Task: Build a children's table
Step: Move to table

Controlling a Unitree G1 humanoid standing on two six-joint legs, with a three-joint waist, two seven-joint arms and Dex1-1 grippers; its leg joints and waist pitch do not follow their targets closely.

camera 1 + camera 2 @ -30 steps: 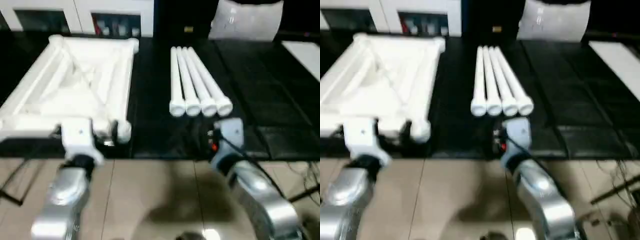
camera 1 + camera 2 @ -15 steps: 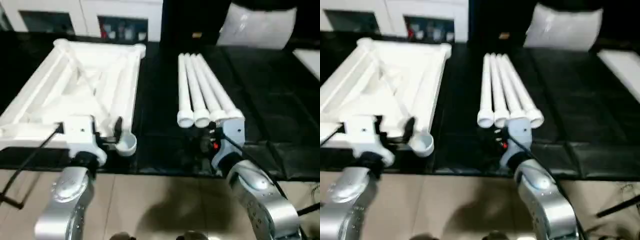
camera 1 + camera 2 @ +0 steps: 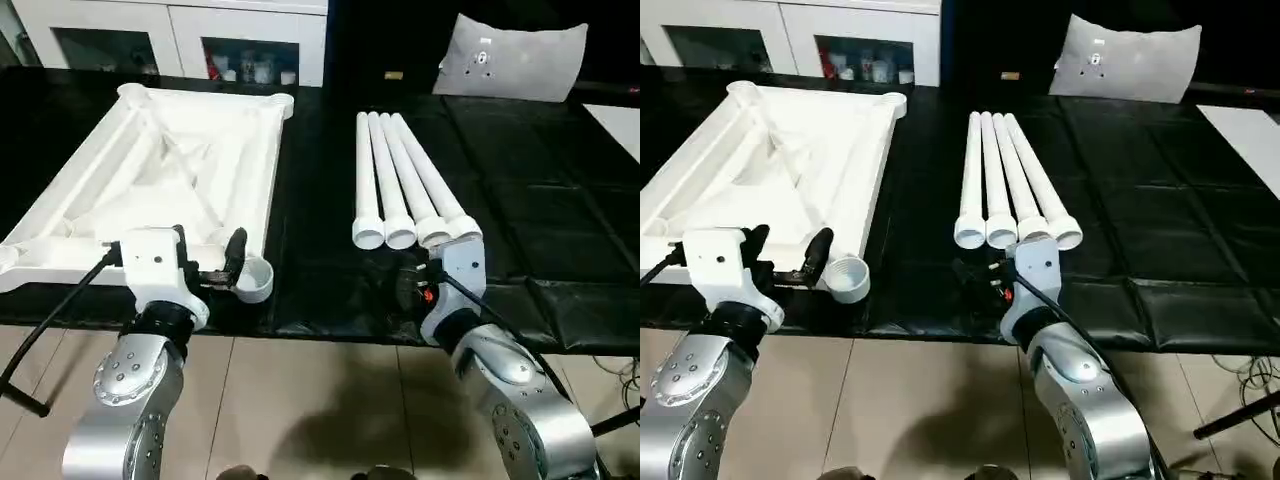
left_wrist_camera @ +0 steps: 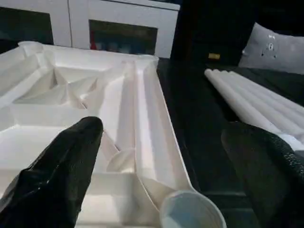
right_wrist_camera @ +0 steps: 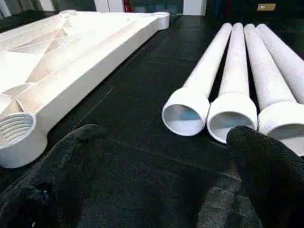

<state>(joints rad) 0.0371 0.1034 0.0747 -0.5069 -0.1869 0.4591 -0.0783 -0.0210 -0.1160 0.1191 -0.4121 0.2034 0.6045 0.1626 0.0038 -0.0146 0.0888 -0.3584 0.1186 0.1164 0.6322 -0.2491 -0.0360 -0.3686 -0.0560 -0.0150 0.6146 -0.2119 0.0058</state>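
The children's table lies in parts on a black mat. Its square top rests upside down at the left, ribs up, with a round corner socket at the near right corner. Four white legs lie side by side in the middle, open ends toward me. My left gripper stands open just above the top's near edge, beside that socket. My right gripper is open too, low over the mat just short of the legs' ends, with nothing between its fingers.
A white cabinet with glass doors stands behind the mat. A pale pillow-like pad sits at the back right and a white sheet at the right edge. The mat's front edge meets tiled floor. A black cable hangs at my left arm.
The whole picture has shifted and steadied as the camera moved. Both grippers stay open and keep much the same places beside the top's corner and the legs' ends.
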